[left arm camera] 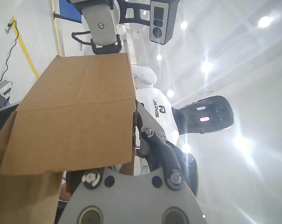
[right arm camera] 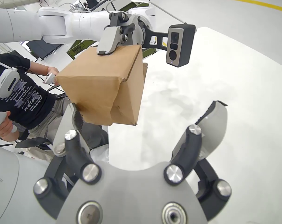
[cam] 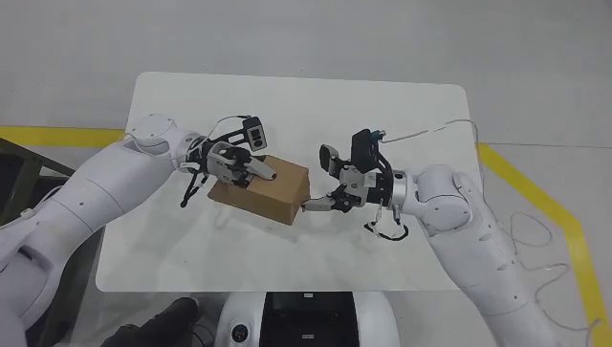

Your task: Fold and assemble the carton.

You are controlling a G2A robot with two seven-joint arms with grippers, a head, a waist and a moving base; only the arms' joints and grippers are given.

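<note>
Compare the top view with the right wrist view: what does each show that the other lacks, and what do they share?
Top view: the table's full outline and the right arm. Right wrist view: the carton's creased end flaps, with a finger of the open right end effector touching one corner. Both: the carton, the left end effector gripping it, and the table.

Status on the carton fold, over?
Left tool shut on carton, holding it tilted over the table. Right tool open, one finger touching carton's lower corner. No obstruction seen.
</note>
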